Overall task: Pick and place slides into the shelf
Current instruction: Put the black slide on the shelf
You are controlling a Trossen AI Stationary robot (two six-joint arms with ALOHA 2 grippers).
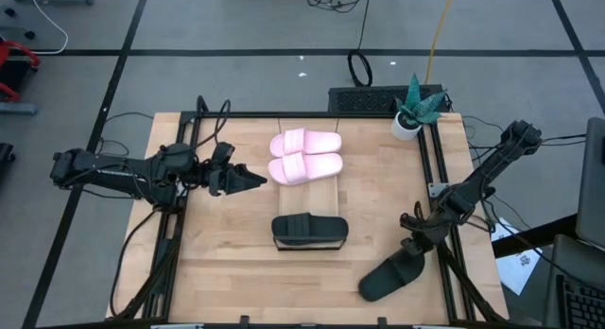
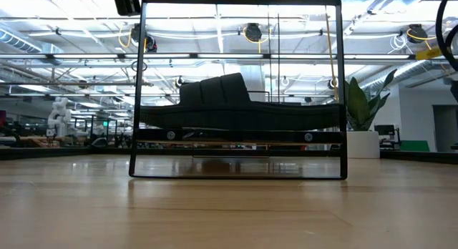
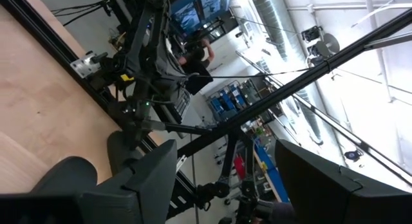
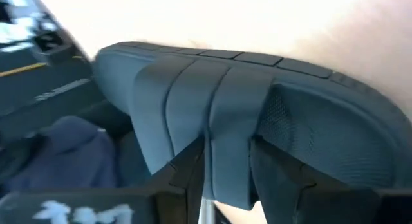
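Right claw (image 1: 413,254) grips black slide (image 1: 389,277) strap.

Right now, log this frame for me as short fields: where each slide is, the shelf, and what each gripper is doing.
pink slides: pair side by side on the shelf's far part
black slide on shelf: near end
second black slide: near-right of table, strap clamped in the right gripper
shelf: mid-table, running far to near
left gripper: open, empty, left of the pink pair
right gripper: shut on the second black slide
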